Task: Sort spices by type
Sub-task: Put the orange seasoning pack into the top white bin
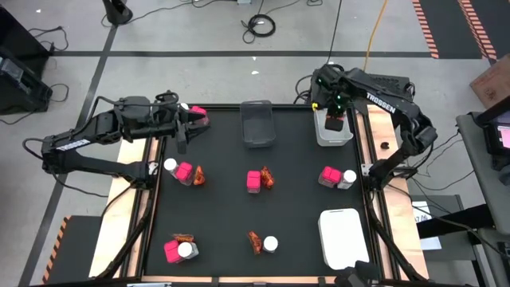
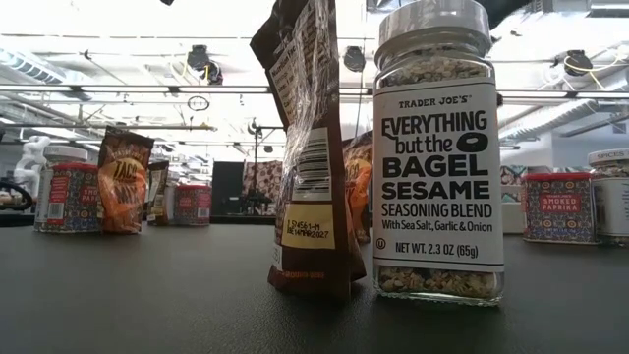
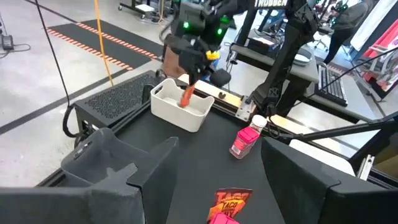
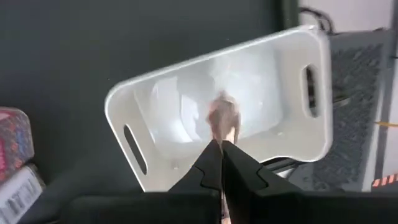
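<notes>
From the high view I see my right gripper (image 1: 334, 119) hanging over the white bin (image 1: 332, 132) at the table's far right corner, with something reddish between its fingertips. My left gripper (image 1: 194, 121) sits at the far left edge, and a pink pack (image 1: 198, 114) lies right at its fingers; I cannot tell from here whether it is gripped. The dark grey tray (image 1: 257, 123) lies between the 2 grippers. The remaining spices are spread over the black mat in small clusters, among them a pink pack with an orange sachet (image 1: 268, 178) mid-table, nearer to me than either gripper.

In the low view, a clear jar (image 2: 437, 152) with a white lid stands just beside a brown-backed sachet (image 2: 310, 147), with more packs far behind.

In the left wrist view, that arm's fingers (image 3: 112, 171) stand spread apart, and beyond them the right gripper (image 3: 189, 81) holds an orange-red sachet (image 3: 186, 96) dangling into the bin (image 3: 180, 109).

In the right wrist view, the fingers (image 4: 211, 165) are pressed together, pinching the sachet (image 4: 224, 121), which hangs just past the tips above the bin's floor (image 4: 168, 118).
</notes>
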You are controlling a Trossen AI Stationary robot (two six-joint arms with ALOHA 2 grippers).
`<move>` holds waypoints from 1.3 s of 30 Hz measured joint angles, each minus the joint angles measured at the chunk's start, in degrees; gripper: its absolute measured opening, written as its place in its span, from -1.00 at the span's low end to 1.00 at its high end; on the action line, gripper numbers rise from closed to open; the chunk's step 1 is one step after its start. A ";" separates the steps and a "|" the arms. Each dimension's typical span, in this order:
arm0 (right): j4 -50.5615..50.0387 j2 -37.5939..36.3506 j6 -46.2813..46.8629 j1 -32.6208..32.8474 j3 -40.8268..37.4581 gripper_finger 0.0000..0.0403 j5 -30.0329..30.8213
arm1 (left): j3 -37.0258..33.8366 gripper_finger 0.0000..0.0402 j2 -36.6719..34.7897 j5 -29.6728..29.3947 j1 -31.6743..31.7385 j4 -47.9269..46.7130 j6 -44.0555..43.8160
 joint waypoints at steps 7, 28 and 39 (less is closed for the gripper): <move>3.55 -0.44 -0.47 -0.39 -4.43 -1.00 -0.50 | 0.00 0.15 0.08 0.75 0.00 -0.63 -1.35; 2.52 -0.42 2.22 0.77 -4.41 -0.81 -4.65 | 0.00 0.15 0.15 4.45 0.00 -1.95 7.53; -0.14 -0.49 1.60 0.68 0.42 -0.29 -0.68 | 0.00 0.15 0.40 4.61 0.00 -0.42 7.50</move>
